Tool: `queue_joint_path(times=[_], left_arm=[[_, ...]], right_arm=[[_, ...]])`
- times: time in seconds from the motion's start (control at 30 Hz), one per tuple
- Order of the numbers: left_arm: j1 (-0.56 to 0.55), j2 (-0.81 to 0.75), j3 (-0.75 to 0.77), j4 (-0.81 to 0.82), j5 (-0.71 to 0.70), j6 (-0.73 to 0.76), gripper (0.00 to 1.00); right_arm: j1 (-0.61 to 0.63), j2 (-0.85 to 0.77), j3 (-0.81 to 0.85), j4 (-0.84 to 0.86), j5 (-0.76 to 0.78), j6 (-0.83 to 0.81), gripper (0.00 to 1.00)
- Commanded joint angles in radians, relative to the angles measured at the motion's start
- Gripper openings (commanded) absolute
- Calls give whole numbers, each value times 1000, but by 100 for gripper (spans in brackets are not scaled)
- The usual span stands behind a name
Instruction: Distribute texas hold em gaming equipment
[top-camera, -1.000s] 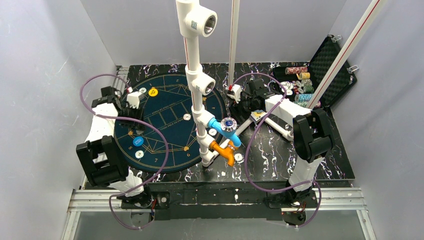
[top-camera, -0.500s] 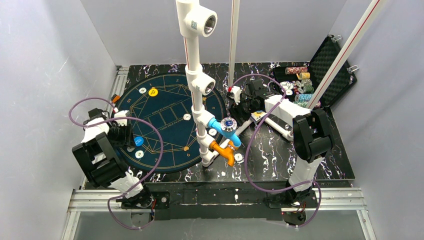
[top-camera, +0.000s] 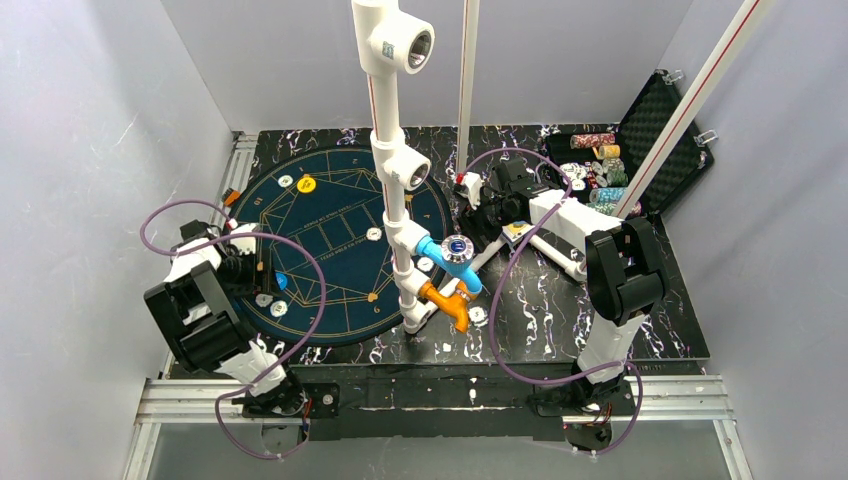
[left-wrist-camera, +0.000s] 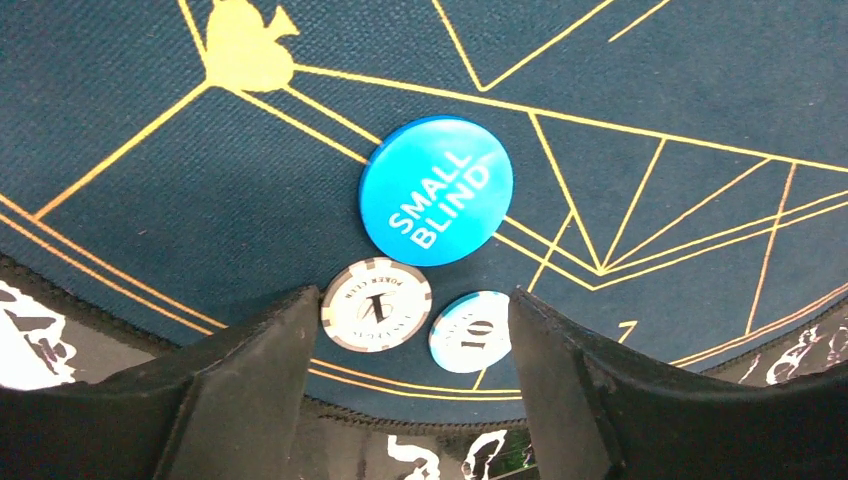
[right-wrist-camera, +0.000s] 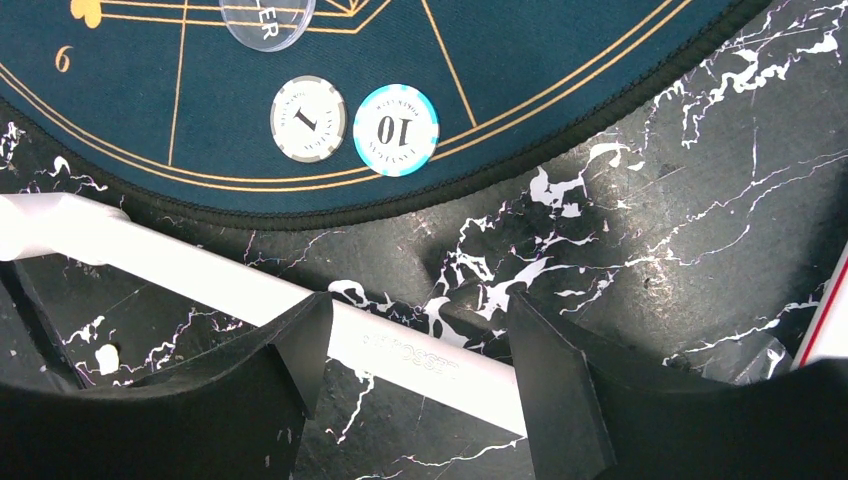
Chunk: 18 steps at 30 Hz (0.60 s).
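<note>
In the left wrist view, a white-grey poker chip (left-wrist-camera: 377, 305) and a light-blue "10" chip (left-wrist-camera: 470, 331) lie flat on the dark-blue mat (left-wrist-camera: 650, 90). They sit just in front of my open left gripper (left-wrist-camera: 410, 375), and neither finger touches them. A blue "SMALL BLIND" button (left-wrist-camera: 436, 190) lies just beyond them. From above, my left gripper (top-camera: 258, 282) is at the mat's near-left edge. My right gripper (right-wrist-camera: 410, 370) is open and empty over the marble top, with a white pipe (right-wrist-camera: 400, 350) passing behind its fingers. Another chip pair (right-wrist-camera: 308, 118) rests inside the mat's rim. No playing cards are in view.
A white PVC pipe frame (top-camera: 395, 200) with blue and orange fittings stands mid-table. An open black case (top-camera: 660, 130) with stacked chips (top-camera: 595, 165) sits at the back right. A yellow chip (top-camera: 307, 185) and loose white chips (top-camera: 373, 233) lie on the mat.
My left arm has drawn back from the mat's far-left part to its near-left edge. Its jaws have opened, and another chip now lies beside the small blind button. The right arm has stayed still.
</note>
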Motion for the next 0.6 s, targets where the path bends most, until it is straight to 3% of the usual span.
queue_joint_path(times=[0.0, 0.1, 0.23, 0.57], left_arm=[[8, -44, 23, -19, -5, 29, 71], [-12, -99, 86, -76, 65, 26, 72], [-168, -118, 177, -83, 45, 16, 71], [-609, 202, 491, -4, -92, -86, 73]], right_arm=[[3, -9, 33, -11, -30, -9, 74], [3, -8, 31, -9, -30, -9, 74], [4, -1, 32, -12, -36, -9, 74], [6, -7, 37, -40, -26, 3, 75]])
